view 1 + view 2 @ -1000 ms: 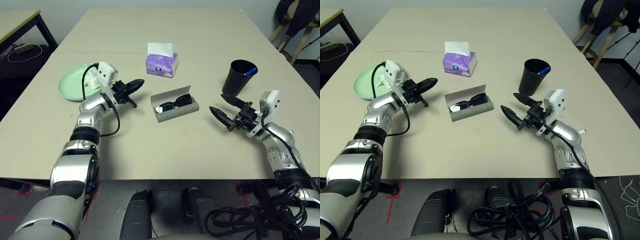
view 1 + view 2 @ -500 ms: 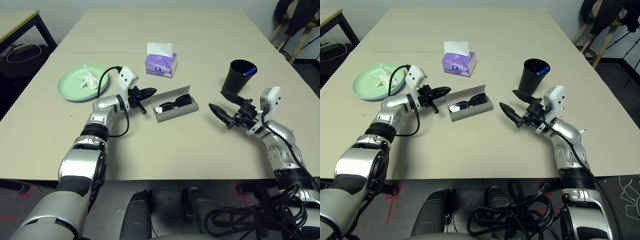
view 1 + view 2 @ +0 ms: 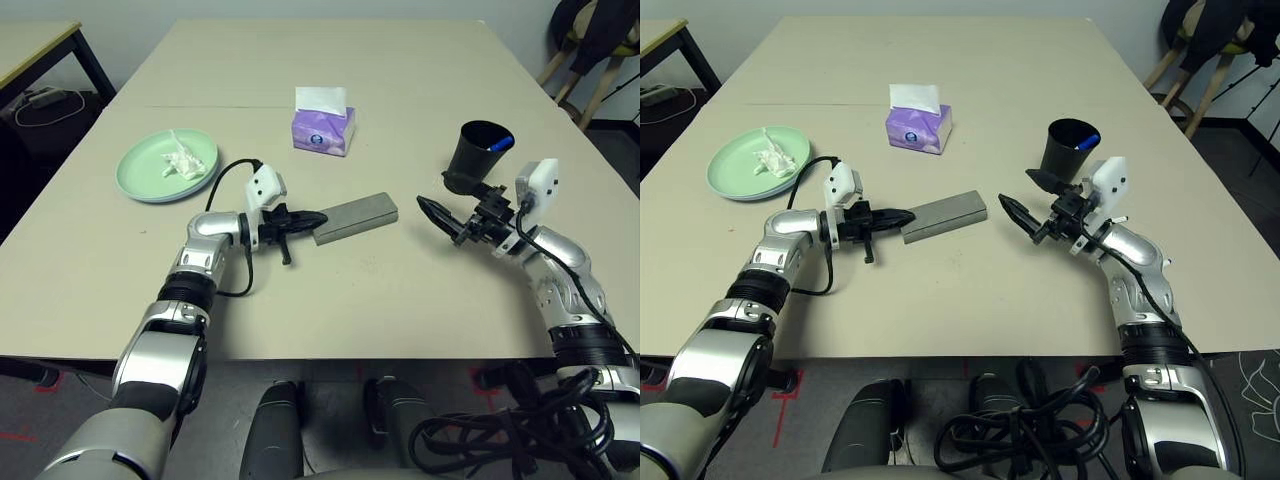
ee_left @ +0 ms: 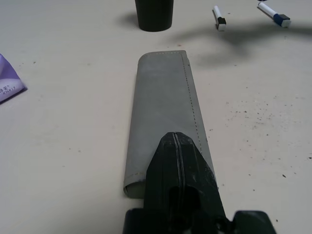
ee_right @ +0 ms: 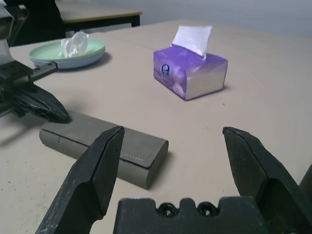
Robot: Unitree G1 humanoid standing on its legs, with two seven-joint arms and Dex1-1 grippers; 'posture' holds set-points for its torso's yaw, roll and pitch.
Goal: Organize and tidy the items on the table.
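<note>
You see the grey oblong glasses case (image 3: 354, 217) lying closed and flat near the middle of the beige table (image 3: 400, 90), its long axis running slantwise, the end toward the robot's left touched by the pinched-together tips of the left gripper (image 3: 312, 217). Your pale green plate (image 3: 165, 165) sits stacked on a light blue one well to the robot's left, with a crumpled white tissue (image 3: 180, 159) resting on it. The black cup (image 3: 477, 157) stands upright on the robot's right side, a blue-capped pen (image 3: 499, 143) leaning inside. Two more white pens (image 4: 219, 17) lie on the tabletop nearer to the robot than the cup.
</note>
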